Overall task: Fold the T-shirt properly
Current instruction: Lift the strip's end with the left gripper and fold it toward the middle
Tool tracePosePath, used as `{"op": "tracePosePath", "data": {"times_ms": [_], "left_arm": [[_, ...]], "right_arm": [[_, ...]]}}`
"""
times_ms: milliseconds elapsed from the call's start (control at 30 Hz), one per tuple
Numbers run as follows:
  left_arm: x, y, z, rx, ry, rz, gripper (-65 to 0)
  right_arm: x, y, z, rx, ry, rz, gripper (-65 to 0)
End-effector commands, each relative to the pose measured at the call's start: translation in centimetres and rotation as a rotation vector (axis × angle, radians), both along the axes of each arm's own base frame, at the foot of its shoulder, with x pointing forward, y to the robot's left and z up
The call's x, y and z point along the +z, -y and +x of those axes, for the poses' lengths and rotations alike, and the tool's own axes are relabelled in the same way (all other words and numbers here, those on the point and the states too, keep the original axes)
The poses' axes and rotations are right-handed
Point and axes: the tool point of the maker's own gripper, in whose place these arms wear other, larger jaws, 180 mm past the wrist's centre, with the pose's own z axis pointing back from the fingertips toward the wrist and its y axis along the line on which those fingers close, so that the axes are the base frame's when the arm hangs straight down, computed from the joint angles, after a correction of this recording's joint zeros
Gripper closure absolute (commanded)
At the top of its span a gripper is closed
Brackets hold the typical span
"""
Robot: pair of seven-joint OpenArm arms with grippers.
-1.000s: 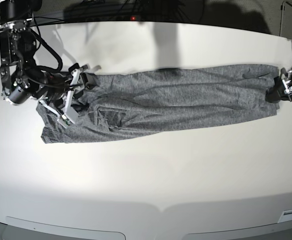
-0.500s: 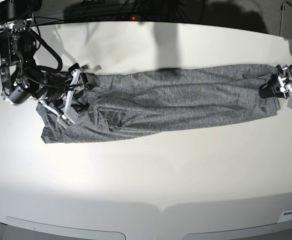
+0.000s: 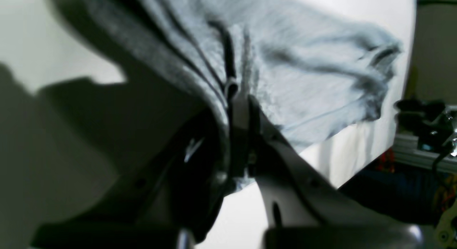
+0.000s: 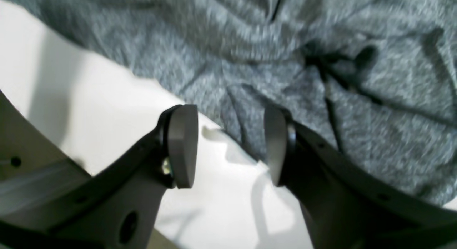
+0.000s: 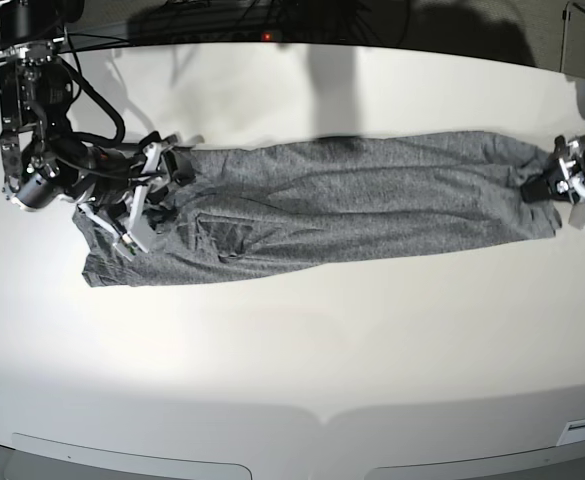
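Observation:
The grey T-shirt (image 5: 352, 195) lies stretched in a long band across the white table (image 5: 292, 340). At its right end, my left gripper (image 5: 549, 184) is shut on a fold of the cloth. In the left wrist view its fingers (image 3: 246, 109) are pressed together with the T-shirt (image 3: 303, 74) pinched between them and bunched above. My right gripper (image 5: 147, 195) hovers over the shirt's left end. In the right wrist view it (image 4: 228, 145) stands open, one pad (image 4: 182, 145) over the bare table and the other at the edge of the T-shirt (image 4: 392, 142).
Dark cables and a small red light (image 5: 266, 37) sit beyond the table's far edge. Blurred dark equipment (image 3: 425, 124) stands off the table's side in the left wrist view. The right arm's black body (image 5: 32, 150) rises at the far left.
My left gripper has moved in over the shirt's right end and closed on it, and the cloth there is drawn up slightly. The right gripper has barely shifted and stays open.

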Motion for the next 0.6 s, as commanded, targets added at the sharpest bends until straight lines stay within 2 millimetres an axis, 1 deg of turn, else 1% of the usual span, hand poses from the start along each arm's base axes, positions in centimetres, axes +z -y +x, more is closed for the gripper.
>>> {"op": "tracePosePath", "data": {"times_ms": [0,67,133,200,300,367,467,567], "left_arm": [[2.1,-0.4,1.2,-0.014,0.066,0.01,0.0],[3.0,0.5,1.5,-0.052,0.092,0.016,0.0],[3.7,1.8,1.9,-0.078,0.128,0.013,0.0],[4.1,3.6,2.0,-0.106,0.15,-0.006,0.0],[4.0,6.5,1.9,-0.127,0.169,-0.061,0.0],[4.0,8.5,2.1,-0.123,0.185,-0.119,0.0],[3.8,11.5,2.1,-0.118,0.191,-0.203,0.0],[3.7,14.1,2.0,-0.115,0.193,-0.272,0.0]], "right_arm": [[1.3,-0.3,1.3,-0.003,0.058,0.02,-30.2],[1.7,-1.5,1.9,-0.006,0.077,0.057,-30.2],[2.3,-2.7,3.0,-0.018,0.118,0.089,-30.2],[3.2,-3.6,4.5,-0.043,0.179,0.111,-30.2],[5.1,-4.5,6.8,-0.094,0.258,0.168,-30.2],[6.6,-4.9,8.2,-0.131,0.303,0.214,-30.2],[8.8,-4.7,10.0,-0.19,0.363,0.27,-30.2],[10.3,-4.4,11.2,-0.237,0.4,0.31,-30.2]]}}
